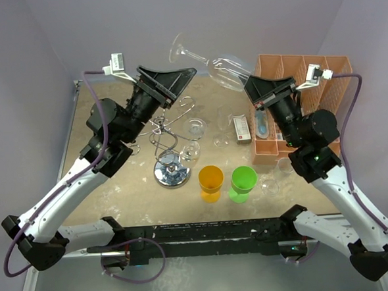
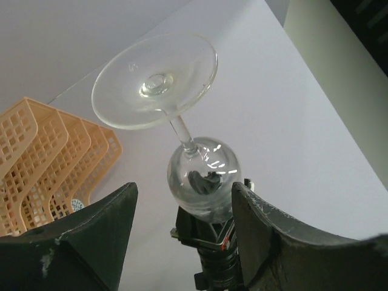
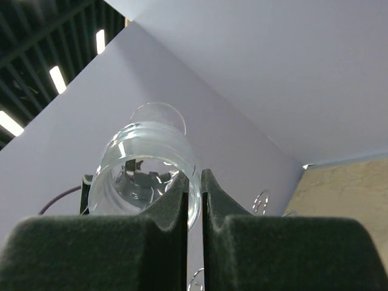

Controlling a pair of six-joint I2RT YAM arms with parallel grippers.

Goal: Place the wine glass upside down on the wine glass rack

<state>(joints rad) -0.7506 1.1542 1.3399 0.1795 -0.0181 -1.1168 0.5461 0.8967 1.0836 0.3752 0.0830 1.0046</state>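
The clear wine glass (image 1: 210, 62) hangs in the air over the back of the table, tilted, with its foot to the upper left. My right gripper (image 1: 251, 84) is shut on the bowl's rim, one finger inside and one outside, as the right wrist view shows (image 3: 194, 182) on the glass (image 3: 142, 176). My left gripper (image 1: 168, 74) is open and empty, just in front of the glass's foot. In the left wrist view (image 2: 185, 191) the glass (image 2: 182, 130) sits beyond its spread fingers, apart from them. The chrome wine glass rack (image 1: 171, 173) stands on the table below my left gripper.
An orange mesh organiser (image 1: 301, 73) stands at the back right and also shows in the left wrist view (image 2: 42, 163). Other clear glasses (image 1: 194, 127) lie near the rack. An orange cup (image 1: 210, 179), a green cup (image 1: 243, 180) and a small white box (image 1: 242, 128) stand nearby.
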